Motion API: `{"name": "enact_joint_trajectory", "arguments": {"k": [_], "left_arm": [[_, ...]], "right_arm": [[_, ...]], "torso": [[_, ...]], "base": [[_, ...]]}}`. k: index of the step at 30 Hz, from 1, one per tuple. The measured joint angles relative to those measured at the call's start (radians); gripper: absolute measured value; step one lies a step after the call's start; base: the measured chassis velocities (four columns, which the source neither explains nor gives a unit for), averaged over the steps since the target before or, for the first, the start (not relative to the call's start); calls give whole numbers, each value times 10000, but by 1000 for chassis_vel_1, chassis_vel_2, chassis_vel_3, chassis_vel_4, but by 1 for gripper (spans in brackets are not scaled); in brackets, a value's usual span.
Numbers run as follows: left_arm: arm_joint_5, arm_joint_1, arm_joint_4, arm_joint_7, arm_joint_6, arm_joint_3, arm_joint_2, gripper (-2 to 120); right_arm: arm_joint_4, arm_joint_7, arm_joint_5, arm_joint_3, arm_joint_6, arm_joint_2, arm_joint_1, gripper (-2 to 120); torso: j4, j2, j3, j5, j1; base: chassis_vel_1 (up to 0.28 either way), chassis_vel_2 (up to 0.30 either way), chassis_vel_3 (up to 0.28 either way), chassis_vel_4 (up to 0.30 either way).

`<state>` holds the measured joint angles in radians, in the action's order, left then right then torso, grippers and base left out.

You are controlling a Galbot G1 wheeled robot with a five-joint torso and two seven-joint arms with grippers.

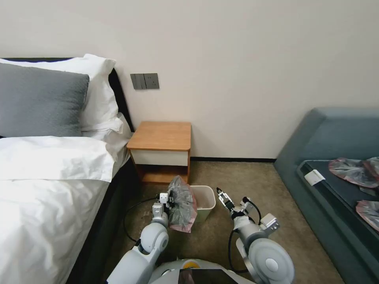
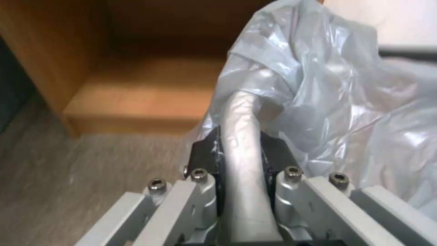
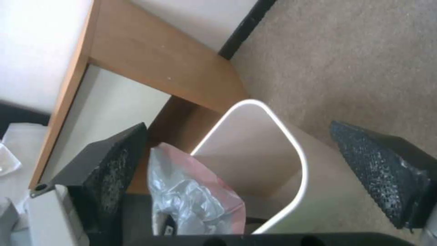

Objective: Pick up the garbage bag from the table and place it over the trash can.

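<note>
The garbage bag, crinkled grey plastic with a pink-red edge, hangs in the air just left of the trash can. My left gripper is shut on a twisted strand of the garbage bag, seen close up between the left gripper's black fingers. The cream trash can stands on the carpet in front of the table, whose top is bare. My right gripper hovers just right of the bin, open. In the right wrist view, the right gripper frames the bin, with the garbage bag beside it and the table behind.
A bed with white linen fills the left side. A blue-grey sofa on the right carries flat grey-pink bags. A black cable attached to the left arm loops out beside it. The table's open lower shelf lies just beyond the bag.
</note>
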<state>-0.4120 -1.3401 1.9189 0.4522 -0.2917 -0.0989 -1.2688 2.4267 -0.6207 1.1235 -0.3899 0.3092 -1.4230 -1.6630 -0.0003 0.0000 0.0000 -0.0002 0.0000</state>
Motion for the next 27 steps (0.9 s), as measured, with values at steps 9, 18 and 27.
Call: {"name": "enact_joint_trajectory", "arguments": {"k": [9,18,27], "left_arm": [[724,-412,236,-1021,3047,-659,46,9],[1375,-924,742,-1607,4359,-1420,13,9],[1672,-1262,1145,-1897,4774,-1974,-114,9]], "right_arm": [[644,1027,-142,-18,303,657,417,100],[728,2963,-122,417,1302,1772,1482,100],[-93,3326,-439,2036,1570,2327,3325,100]], "torso": [[3,0,0,1,0],[4,0,0,1,0],[3,0,-1,1,0]], "base": [[0,0,0,0],[0,0,0,0],[0,0,0,0]]}}
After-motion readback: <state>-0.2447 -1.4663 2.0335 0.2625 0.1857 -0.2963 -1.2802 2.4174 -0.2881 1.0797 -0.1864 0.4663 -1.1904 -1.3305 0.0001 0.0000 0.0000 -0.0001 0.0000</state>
